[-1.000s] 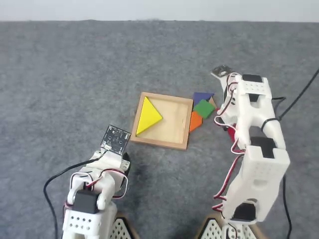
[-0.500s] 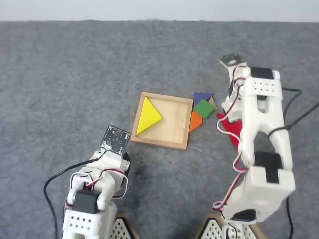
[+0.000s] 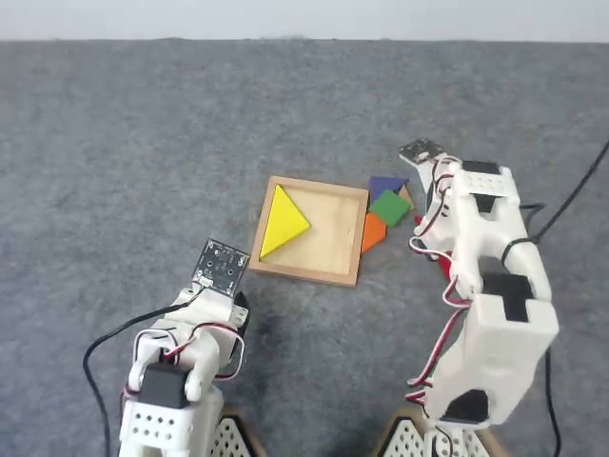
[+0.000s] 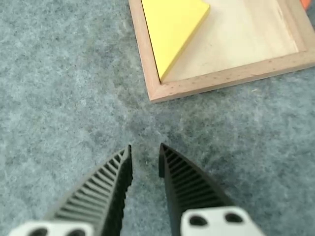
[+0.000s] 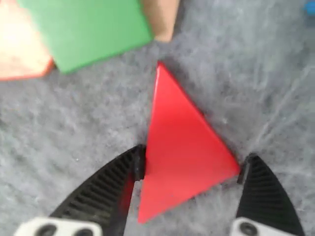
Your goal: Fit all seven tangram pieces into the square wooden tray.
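Right end effector (image 5: 194, 157) spread wide, straddling the red triangle (image 5: 177, 142). Left end effector (image 4: 145, 150) barely parted, empty, near the tray (image 4: 221, 79).

On the right side of the tabletop (image 3: 143, 143), seen from the high view, the right arm (image 3: 485, 238) covers most of the red triangle (image 5: 182, 157); just slivers peek out beside the arm. The tan piece (image 3: 407, 194) is largely tucked behind the green square (image 3: 389, 207), its shape unclear. Whether that square overlaps the blue piece (image 3: 384, 184) or merely touches it cannot be told.

The left wrist view crops the tray (image 4: 221, 81) and the yellow triangle (image 4: 172, 22). The right wrist view cuts off the green square, tan piece and orange piece (image 5: 19, 44); a blue speck (image 5: 310, 6) at its edge is too small to identify.
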Robot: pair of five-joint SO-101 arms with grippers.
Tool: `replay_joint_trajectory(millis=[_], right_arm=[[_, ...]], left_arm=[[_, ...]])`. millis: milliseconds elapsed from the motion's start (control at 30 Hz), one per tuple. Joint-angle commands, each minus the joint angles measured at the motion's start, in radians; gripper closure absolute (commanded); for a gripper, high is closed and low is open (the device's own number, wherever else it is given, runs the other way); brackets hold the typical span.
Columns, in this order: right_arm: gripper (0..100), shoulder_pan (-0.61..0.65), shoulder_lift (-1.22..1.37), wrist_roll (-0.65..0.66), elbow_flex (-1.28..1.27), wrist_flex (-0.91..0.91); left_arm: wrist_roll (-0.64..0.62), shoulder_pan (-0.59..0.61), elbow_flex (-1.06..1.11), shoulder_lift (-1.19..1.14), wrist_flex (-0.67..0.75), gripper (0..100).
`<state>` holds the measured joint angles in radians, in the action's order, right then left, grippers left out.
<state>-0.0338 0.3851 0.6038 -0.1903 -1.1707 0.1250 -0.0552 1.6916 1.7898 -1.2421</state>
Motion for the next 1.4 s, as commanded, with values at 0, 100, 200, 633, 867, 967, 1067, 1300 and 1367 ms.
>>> replay_joint_trajectory(millis=[0,100,200,633,867,967,1067,1300,1367], right_arm=[[69.9,-0.005,0.051,0.014,0.094,-0.015],[69.9,-0.013,0.122,0.012,0.187,-0.096],[70.0,-0.010,0.153,0.014,0.216,-0.124],[82.6,-0.008,0.140,-0.172,0.218,-0.122],[82.7,0.004,-0.031,-0.232,0.176,-0.101],[82.7,0.024,-0.125,-0.235,0.118,-0.101],[82.7,0.035,-0.199,-0.236,0.057,-0.101],[82.7,0.062,-0.357,-0.249,-0.018,-0.099],[82.7,0.091,-0.395,-0.258,-0.015,-0.110]], left_arm=[[-0.006,-0.002,-0.007,0.002,-0.005,91],[-0.006,-0.002,-0.007,0.002,-0.005,91],[-0.006,-0.002,-0.007,0.002,-0.005,91],[-0.006,-0.002,-0.007,0.002,-0.005,91],[-0.006,-0.002,-0.007,0.002,-0.005,91],[-0.006,-0.002,-0.007,0.002,-0.005,91],[-0.006,-0.002,-0.007,0.002,-0.005,91],[-0.006,-0.002,-0.007,0.002,-0.005,91],[-0.006,-0.002,-0.007,0.002,-0.005,91]])
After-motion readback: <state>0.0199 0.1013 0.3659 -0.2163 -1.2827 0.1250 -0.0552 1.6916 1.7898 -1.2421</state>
